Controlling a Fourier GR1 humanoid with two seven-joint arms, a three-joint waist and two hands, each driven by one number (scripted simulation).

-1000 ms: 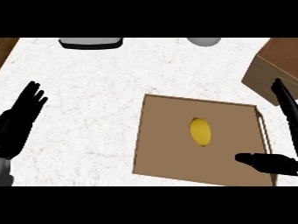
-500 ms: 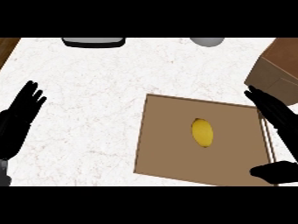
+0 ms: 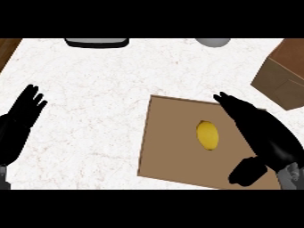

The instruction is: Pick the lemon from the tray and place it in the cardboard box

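Now, your readings:
Lemon (image 3: pixel 208 135): flat on tray (image 3: pixel 170 151), long axis 12-to-6.
Right hand (image 3: pixel 263 133): spread open, empty, at lemon's 3 o'clock.
Left hand (image 3: pixel 13 127): open, resting.

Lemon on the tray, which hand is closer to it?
Right. The right hand hovers open just right of the lemon; the left hand rests open far off to its left.

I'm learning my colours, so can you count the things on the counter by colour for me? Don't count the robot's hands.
Yellow: 1, the oval yellow lemon.
Brown: 2, the flat brown tray and the brown cardboard box.
Dark: 1, the dark flat object at the top edge.
Grey: 1, the rounded grey object at the top edge.
Total: 5.
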